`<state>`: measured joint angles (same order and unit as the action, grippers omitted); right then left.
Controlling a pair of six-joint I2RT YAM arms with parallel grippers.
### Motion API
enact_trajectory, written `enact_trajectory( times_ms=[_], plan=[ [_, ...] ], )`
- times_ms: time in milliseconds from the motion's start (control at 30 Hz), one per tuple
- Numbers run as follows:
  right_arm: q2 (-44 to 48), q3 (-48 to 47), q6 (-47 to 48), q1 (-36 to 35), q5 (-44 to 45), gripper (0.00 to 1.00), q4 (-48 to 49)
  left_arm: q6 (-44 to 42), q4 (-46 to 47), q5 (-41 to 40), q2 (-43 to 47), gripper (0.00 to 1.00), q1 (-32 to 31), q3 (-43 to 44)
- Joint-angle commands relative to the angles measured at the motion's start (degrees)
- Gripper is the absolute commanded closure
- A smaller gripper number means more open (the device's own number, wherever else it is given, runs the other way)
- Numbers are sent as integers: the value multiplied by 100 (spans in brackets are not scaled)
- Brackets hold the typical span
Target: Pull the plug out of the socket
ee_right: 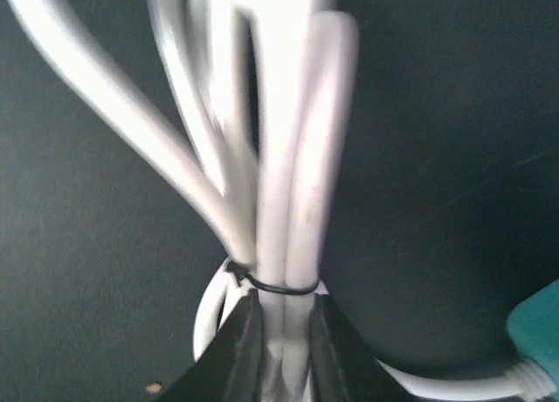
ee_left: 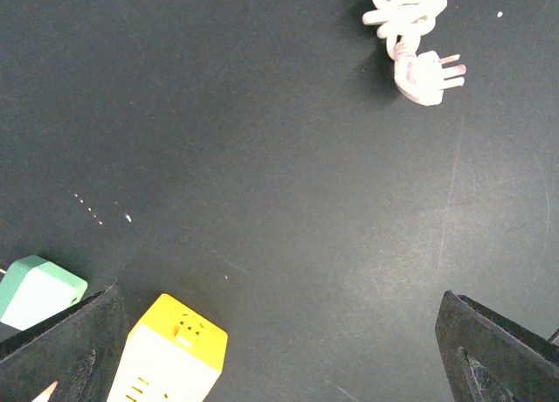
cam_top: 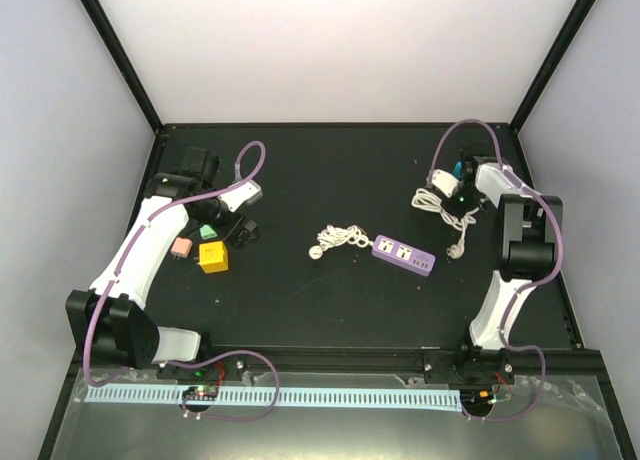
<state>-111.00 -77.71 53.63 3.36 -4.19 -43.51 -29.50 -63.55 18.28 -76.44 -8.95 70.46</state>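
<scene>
Over on the right side of the black table (cam_top: pixel 300 310), the right gripper (ee_right: pixel 284 313) pinches a tied bundle of white cable (ee_right: pixel 293 157), with a teal power strip just beside it. The purple power strip (cam_top: pixel 404 253) lies mid-table, well apart. The left gripper (ee_left: pixel 279 354) hangs spread wide near a yellow cube adaptor (ee_left: pixel 170 358) and a green adaptor (ee_left: pixel 35 288).
</scene>
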Motion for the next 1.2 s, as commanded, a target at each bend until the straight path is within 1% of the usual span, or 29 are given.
enact_trajectory(
  times_ms=[0, 100, 300, 500, 633, 767, 967, 1067, 1167],
  plan=[
    [-200, -452, -321, -243, 64, 92, 268, 2, 48, 119, 74, 1, 47, 45],
    [-302, -704, -447, -423, 30, 98, 165, 4, 75, 116, 59, 1, 46, 28],
    [-658, -1573, -854, -1100, -60, 99, -9, 59, 184, 96, -3, 1, 50, 21],
    [-1562, -3088, -1373, -2117, -80, 99, -429, 191, 285, 63, -22, 1, 84, 1],
    [-2101, -4044, -1677, -2848, -125, 99, -637, 234, 382, 57, 51, 1, 231, -73],
    [-2460, -4707, -1883, -3656, -204, 98, -753, 238, 420, 232, 87, 1, 470, -98],
    [-2509, -4774, -2062, -4623, -311, 95, -601, 278, 449, 458, 130, 1, 902, -38],
    [-2382, -4598, -2175, -4897, -446, 93, -588, 296, 438, 553, 130, 1, 1077, 22],
    [-2100, -4199, -2233, -4996, -658, 90, -546, 255, 380, 602, 121, 1, 1140, 56]
  ],
)
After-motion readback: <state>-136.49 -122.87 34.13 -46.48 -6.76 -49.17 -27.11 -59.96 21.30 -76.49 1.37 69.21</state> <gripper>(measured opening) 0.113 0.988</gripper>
